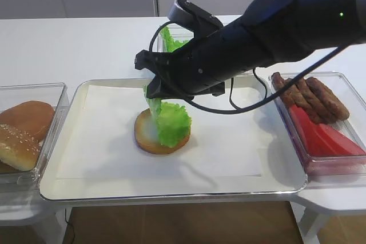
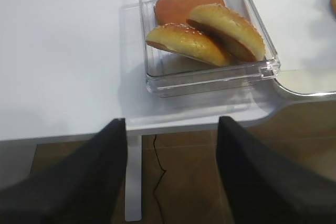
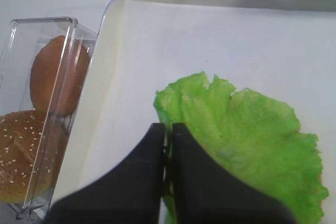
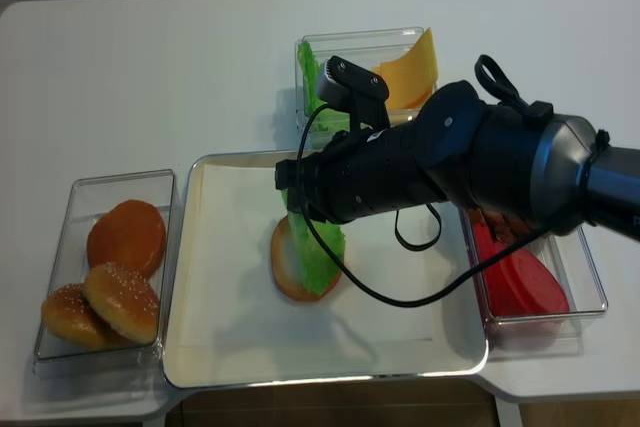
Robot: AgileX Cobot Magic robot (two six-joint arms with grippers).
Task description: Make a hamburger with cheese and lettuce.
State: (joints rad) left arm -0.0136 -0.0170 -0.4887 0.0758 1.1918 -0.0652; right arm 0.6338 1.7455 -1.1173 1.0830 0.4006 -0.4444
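Note:
A flat bun half, the hamburger (image 1: 143, 134) (image 4: 284, 259), lies on the paper-lined tray (image 1: 80, 190). A frilly green lettuce leaf (image 1: 171, 124) (image 3: 247, 129) (image 4: 322, 247) drapes over it, its lower part resting on the bun and its upper edge lifted. My right gripper (image 1: 153, 92) (image 3: 168, 129) is shut on that upper edge, just above the bun. Orange cheese (image 4: 405, 77) stands in the back box and is hidden by the arm in the main high view. My left gripper (image 2: 170, 121) is open and empty, off the table's front edge near the bun box.
A clear box (image 2: 268, 69) (image 1: 57, 92) left of the tray holds sesame bun tops (image 2: 184, 43) and a flat bun. More lettuce (image 1: 170, 38) stands in the back box. A right box (image 1: 354, 164) holds brown sausages (image 1: 311, 98) and red slices (image 1: 323, 138).

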